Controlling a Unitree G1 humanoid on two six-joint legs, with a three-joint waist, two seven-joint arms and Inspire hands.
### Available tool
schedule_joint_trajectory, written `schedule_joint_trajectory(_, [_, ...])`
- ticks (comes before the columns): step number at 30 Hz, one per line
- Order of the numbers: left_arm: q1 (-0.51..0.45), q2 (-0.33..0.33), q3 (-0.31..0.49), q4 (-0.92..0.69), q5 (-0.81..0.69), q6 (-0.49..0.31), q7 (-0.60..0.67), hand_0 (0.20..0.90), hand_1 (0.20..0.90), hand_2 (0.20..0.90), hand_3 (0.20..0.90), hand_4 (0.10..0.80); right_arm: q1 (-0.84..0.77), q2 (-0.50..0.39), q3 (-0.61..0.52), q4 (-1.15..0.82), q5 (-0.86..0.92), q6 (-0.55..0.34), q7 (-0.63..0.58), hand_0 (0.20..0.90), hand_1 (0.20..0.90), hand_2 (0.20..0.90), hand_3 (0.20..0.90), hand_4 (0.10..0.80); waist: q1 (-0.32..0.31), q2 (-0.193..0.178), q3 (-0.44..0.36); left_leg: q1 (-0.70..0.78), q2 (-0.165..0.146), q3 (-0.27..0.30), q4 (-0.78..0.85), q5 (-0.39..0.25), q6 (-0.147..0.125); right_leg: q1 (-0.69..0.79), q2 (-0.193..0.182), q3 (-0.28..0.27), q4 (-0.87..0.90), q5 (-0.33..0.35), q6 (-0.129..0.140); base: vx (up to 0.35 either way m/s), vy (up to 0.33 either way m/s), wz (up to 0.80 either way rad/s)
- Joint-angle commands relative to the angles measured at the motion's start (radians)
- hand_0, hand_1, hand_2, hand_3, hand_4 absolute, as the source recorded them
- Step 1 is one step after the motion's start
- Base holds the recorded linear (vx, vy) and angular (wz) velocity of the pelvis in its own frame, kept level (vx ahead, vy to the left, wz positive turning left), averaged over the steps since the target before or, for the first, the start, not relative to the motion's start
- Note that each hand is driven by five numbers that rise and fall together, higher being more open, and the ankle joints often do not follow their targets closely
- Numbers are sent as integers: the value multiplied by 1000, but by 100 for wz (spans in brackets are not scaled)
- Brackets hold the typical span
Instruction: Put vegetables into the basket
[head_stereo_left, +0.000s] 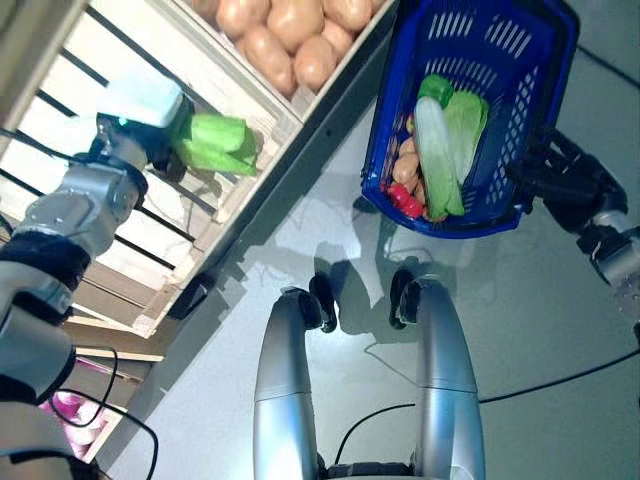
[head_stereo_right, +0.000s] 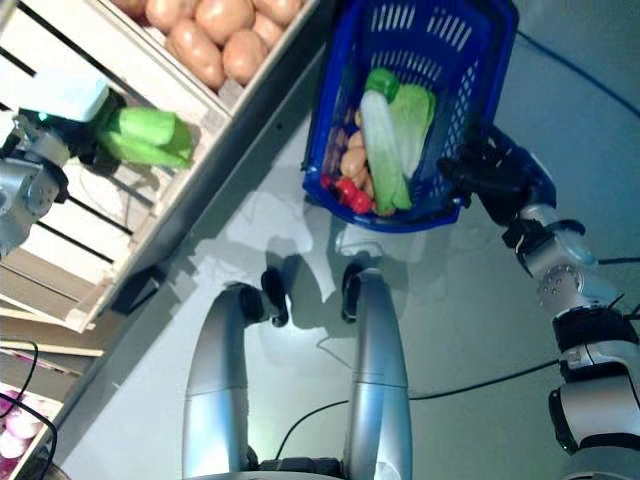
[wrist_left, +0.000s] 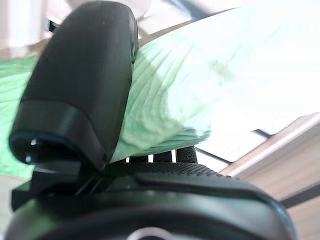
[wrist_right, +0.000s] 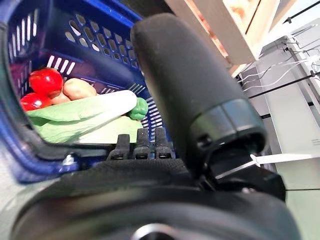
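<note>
My left hand (head_stereo_left: 150, 140) is shut on a leafy green vegetable (head_stereo_left: 215, 145) over the wooden stand, beside a crate. In the left wrist view the thumb (wrist_left: 80, 85) presses on the pale green leaves (wrist_left: 170, 110). The blue basket (head_stereo_left: 540, 60) stands on the floor to the right. It holds a white-and-green leafy vegetable (head_stereo_left: 445, 145), a green pepper (head_stereo_left: 433, 88), red round vegetables (head_stereo_left: 403, 200) and brownish potatoes (head_stereo_left: 408, 165). My right hand (head_stereo_left: 560, 180) is open beside the basket's near right rim; its thumb (wrist_right: 195, 90) shows in the right wrist view, in front of the rim (wrist_right: 30, 145).
The wooden stand (head_stereo_left: 130, 250) with slatted shelves and a crate (head_stereo_left: 270, 90) runs along the left and top. Grey floor (head_stereo_left: 520, 320) lies between the stand and the basket.
</note>
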Motion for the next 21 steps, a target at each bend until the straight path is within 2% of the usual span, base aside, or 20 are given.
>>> schedule_joint_trajectory(1, [-42, 89, 179, 58, -117, -3, 53, 300, 300, 300, 300, 400, -13, 41, -122, -53, -18, -63, -1, 900, 900, 900, 900, 800, -25, -35, -4, 206, -5, 53, -150, -27, 5, 209, 13, -7, -185, 73, -23, 0, 0, 0])
schedule_joint_trajectory(3, [25, 79, 245, 49, -178, -38, 49, 300, 300, 300, 300, 400, 28, 74, -141, -73, -21, -60, -8, 900, 900, 900, 900, 800, -23, -42, -7, 286, -14, 51, -189, -20, 4, 295, 15, -14, -227, 74, -23, 44, -33, 2])
schedule_joint_trajectory(9, [210, 19, 425, 8, -346, -102, -11, 300, 300, 300, 300, 400, 126, 167, -170, -139, -66, -44, -18, 900, 900, 900, 900, 800, -13, -56, -88, 423, -39, 39, -277, -16, 8, 445, 14, -29, -318, 60, -30, 76, -34, 6])
schedule_joint_trajectory(13, [358, -47, 571, -45, -517, -147, -43, 300, 300, 300, 300, 400, 193, 248, -175, -194, -132, -34, -5, 900, 900, 900, 900, 800, -6, -63, -145, 535, -54, 25, -351, -11, 11, 569, 21, -37, -401, 54, -36, 70, -37, 8])
schedule_joint_trajectory(14, [407, -80, 617, -60, -587, -154, -69, 300, 300, 300, 300, 400, 211, 274, -174, -210, -165, -26, 10, 900, 900, 900, 900, 800, 0, -66, -163, 600, -62, 20, -404, -5, 10, 640, 26, -44, -459, 58, -35, 46, -35, 0])
schedule_joint_trajectory(17, [455, -121, 665, -74, -701, -161, -95, 300, 300, 300, 300, 400, 221, 301, -162, -226, -221, -34, 25, 900, 900, 900, 900, 800, 5, -70, -183, 652, -72, 14, -445, 1, 10, 696, 26, -54, -501, 59, -34, 24, -40, 4])
schedule_joint_trajectory(21, [589, -259, 761, -137, -901, -195, -176, 300, 300, 300, 300, 400, 272, 360, -128, -297, -356, -66, 61, 900, 900, 900, 900, 800, 19, -85, -256, 805, -93, 9, -601, 49, 4, 842, 32, -72, -629, 81, -23, 100, -78, 4])
